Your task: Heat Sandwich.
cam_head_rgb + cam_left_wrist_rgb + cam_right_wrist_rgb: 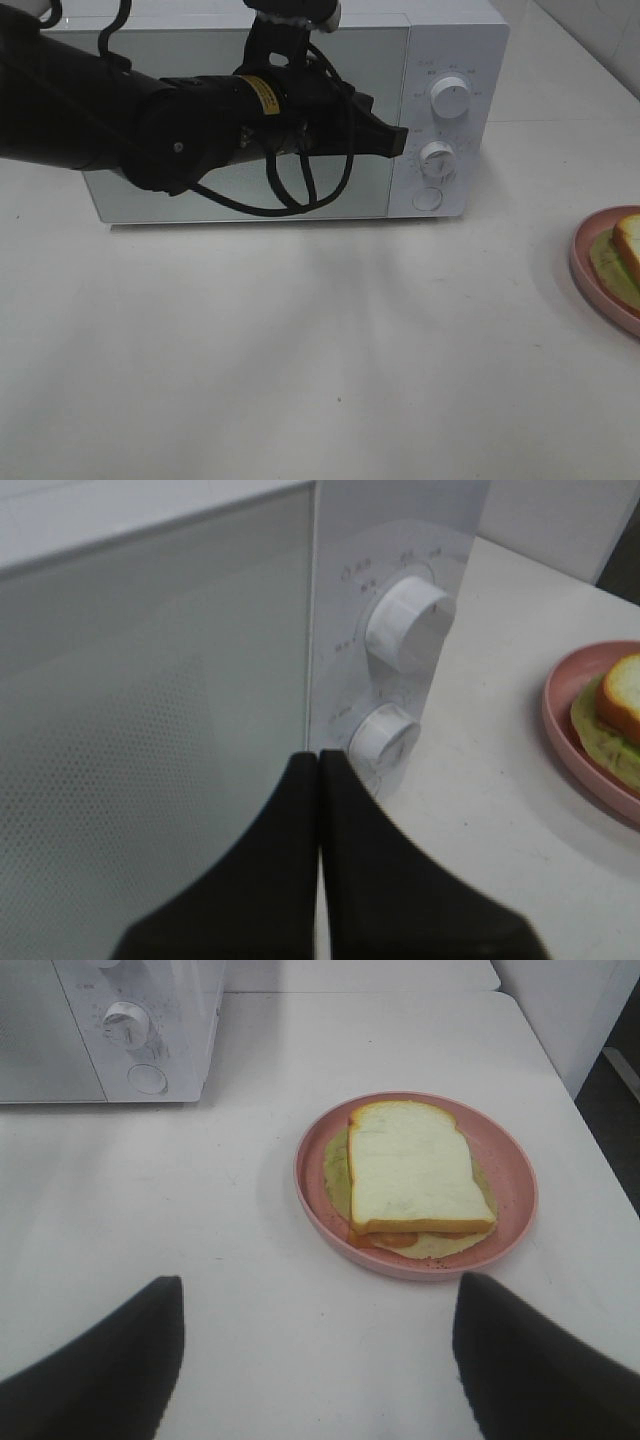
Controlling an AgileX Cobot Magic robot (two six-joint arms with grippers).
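A white microwave (430,60) stands at the back of the table with its door closed. My left gripper (400,140) is shut with nothing in it, its tips at the door's right edge beside the lower knob (437,157); the left wrist view shows the closed fingers (350,810) against that seam. The sandwich (410,1165), pale bread with a tan crust over a green layer, lies on a pink plate (515,1165) at the table's right edge (627,245). My right gripper (315,1320) hangs open above the table, short of the plate.
Two white knobs (408,623) and a round button (427,199) sit on the microwave's control panel. Bare white tabletop (300,350) stretches in front of the microwave. A white wall panel (570,1000) stands past the table's far right corner.
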